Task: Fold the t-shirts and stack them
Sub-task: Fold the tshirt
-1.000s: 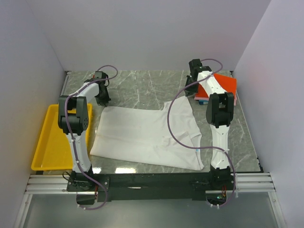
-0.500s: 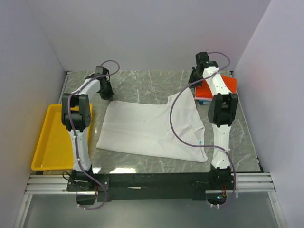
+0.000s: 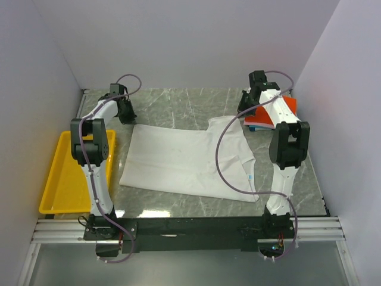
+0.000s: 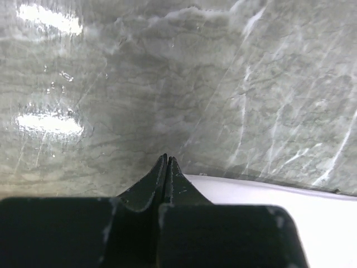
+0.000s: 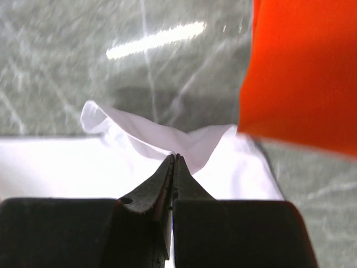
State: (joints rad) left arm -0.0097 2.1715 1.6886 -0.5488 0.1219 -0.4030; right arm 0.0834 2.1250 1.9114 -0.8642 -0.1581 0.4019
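Note:
A large white t-shirt lies spread flat on the marble table, its light-blue label near the front right. Just past its far left corner is my left gripper, shut. In the left wrist view its tips are over bare marble, with the shirt edge to their right. My right gripper is at the far right corner of the shirt. Its tips are shut on a puckered fold of the white cloth. A folded orange-red t-shirt tops the stack at the back right.
A yellow plastic tray sits at the left edge of the table beside the left arm. White walls close in the table on the left, back and right. Purple cables loop from both arms, the right one over the shirt.
The white shirt has slid right and toward the back. Both arms reached farther back.

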